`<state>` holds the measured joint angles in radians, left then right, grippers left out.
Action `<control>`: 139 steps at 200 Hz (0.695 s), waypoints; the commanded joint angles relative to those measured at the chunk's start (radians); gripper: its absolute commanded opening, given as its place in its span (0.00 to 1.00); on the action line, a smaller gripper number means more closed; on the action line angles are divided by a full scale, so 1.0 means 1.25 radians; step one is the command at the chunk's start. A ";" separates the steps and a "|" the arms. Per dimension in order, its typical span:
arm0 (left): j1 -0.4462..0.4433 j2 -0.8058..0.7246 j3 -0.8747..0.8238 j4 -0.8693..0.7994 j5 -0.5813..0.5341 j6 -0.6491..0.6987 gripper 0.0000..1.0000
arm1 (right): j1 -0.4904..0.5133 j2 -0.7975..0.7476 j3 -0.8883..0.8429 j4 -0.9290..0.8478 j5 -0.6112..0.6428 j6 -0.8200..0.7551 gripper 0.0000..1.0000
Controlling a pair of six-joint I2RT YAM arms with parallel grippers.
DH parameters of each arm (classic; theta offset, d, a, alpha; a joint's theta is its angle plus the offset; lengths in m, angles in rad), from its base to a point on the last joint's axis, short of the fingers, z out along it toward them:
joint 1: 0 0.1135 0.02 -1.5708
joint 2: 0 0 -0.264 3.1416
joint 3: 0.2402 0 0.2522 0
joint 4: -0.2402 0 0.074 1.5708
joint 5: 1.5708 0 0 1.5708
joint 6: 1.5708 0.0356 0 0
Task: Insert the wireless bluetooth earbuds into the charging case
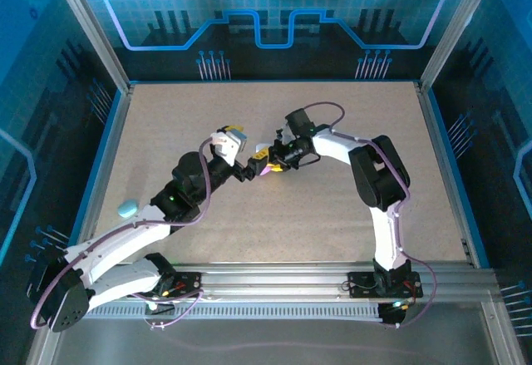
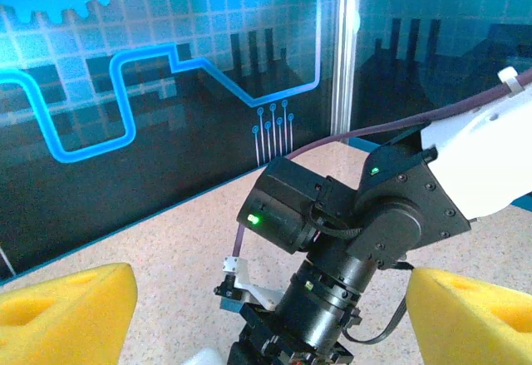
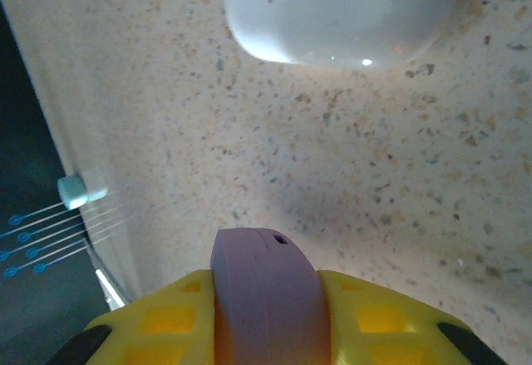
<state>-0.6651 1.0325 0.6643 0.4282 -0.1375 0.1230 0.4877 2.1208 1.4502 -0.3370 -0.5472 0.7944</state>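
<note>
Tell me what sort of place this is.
Probably a robot work cell, not a home: aluminium frame posts, blue circuit-print wall panels, and a left arm and right arm bolted to a rail at a speckled table.

Right wrist cam: the purple case (image 3: 264, 286) pinched in the right gripper (image 3: 264, 340) runs off the bottom edge, so its lower half is anyone's guess. Ahead of those fingers, a white rounded thing (image 3: 337, 12) gets chopped by the top edge. On the left gripper (image 2: 266, 332), both yellow pads (image 2: 62, 315) are clipped at the bottom. A white sliver (image 2: 204, 357) between them is too cut off to call.
</note>
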 commanded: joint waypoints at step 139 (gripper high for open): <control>0.040 0.010 0.080 -0.140 -0.032 -0.132 0.87 | 0.017 -0.006 0.042 -0.084 0.127 -0.070 0.48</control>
<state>-0.6243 1.0382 0.7292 0.2665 -0.1616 -0.0147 0.4988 2.1471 1.4830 -0.3573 -0.4435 0.7525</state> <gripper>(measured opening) 0.865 0.463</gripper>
